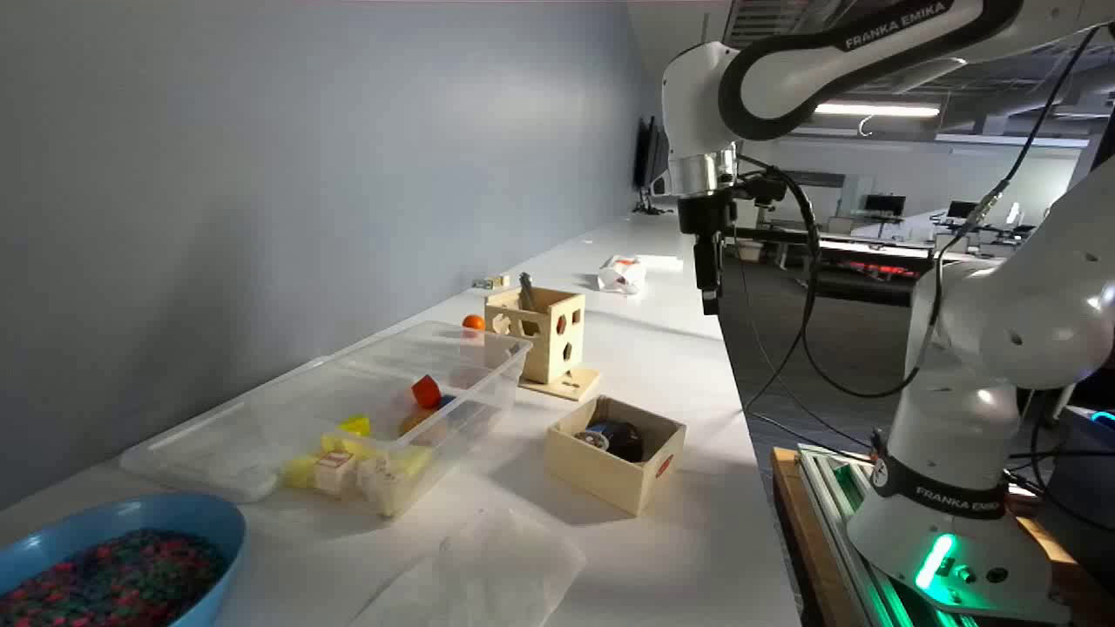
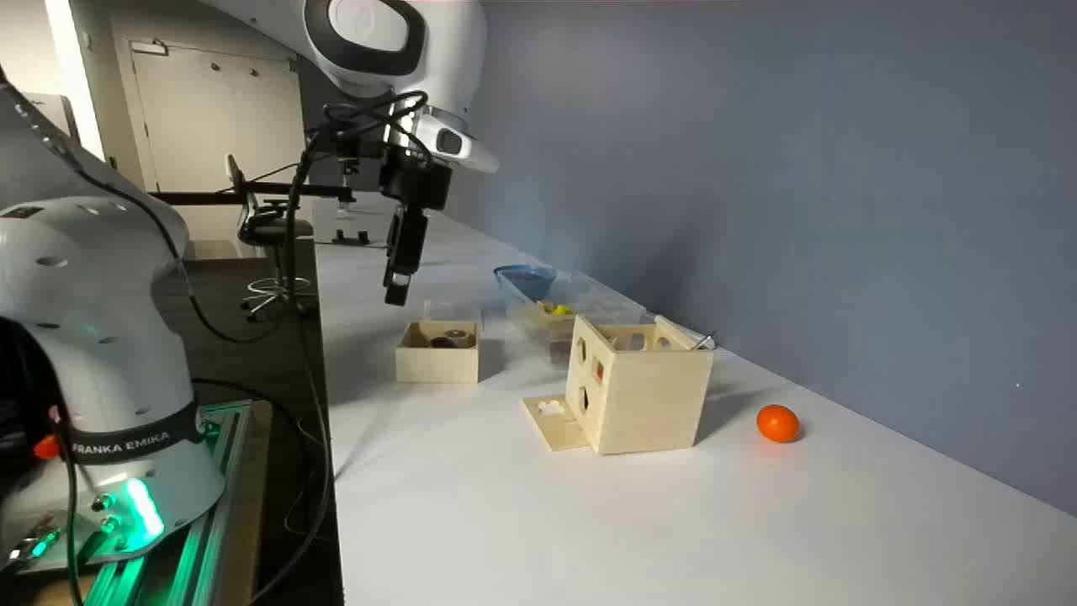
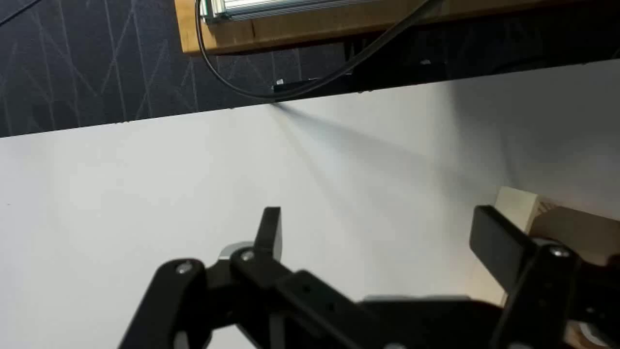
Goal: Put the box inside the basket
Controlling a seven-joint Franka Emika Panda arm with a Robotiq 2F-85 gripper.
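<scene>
The box is a low, square, light-tan wooden box standing on the table in both exterior views. A dark object and a round piece lie in it. Its corner shows at the lower right of the wrist view, partly hidden behind a finger. The basket is a translucent whitish bin with yellow, red and other small pieces. It stands beside the box, nearer the wall. My gripper points down, well above the table. In the wrist view its fingers are wide apart with nothing between them.
A taller wooden block with holes stands near the box and basket. An orange ball lies by it. A blue bowl of beads and a clear plastic sheet are on the table. A wall runs behind.
</scene>
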